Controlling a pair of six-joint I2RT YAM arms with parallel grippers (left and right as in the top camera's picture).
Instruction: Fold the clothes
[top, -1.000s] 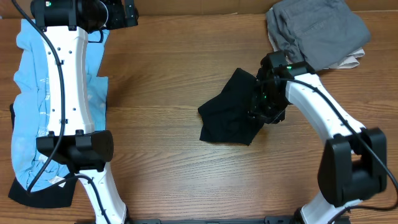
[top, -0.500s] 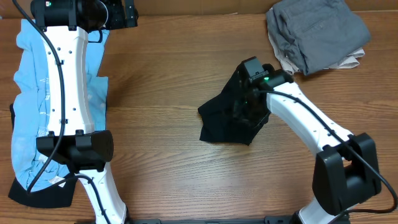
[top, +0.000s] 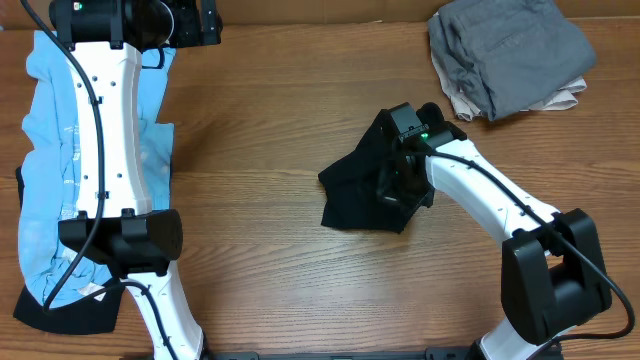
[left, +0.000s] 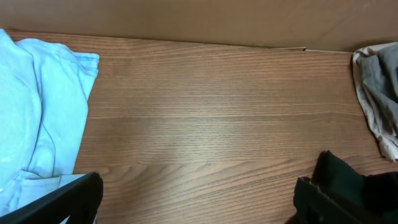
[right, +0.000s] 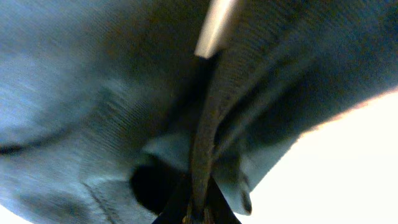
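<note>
Item: black T-shirt (top: 352, 195), crumpled, lying mid-counter (top: 270, 120), right of centre. A small white label (right: 214, 28) shows in the right wrist view.
Grip: right fingers (top: 392, 188) closed tight on a raised fold of the shirt's right-hand part.
Left fingers (left: 68, 198): spread wide, holding nothing, at the far left corner.
Light blue tee (top: 45, 150): spread along the left edge, under the left arm.
Grey garment (top: 510, 50): heaped in the far right corner on a beige garment (top: 562, 100).
</note>
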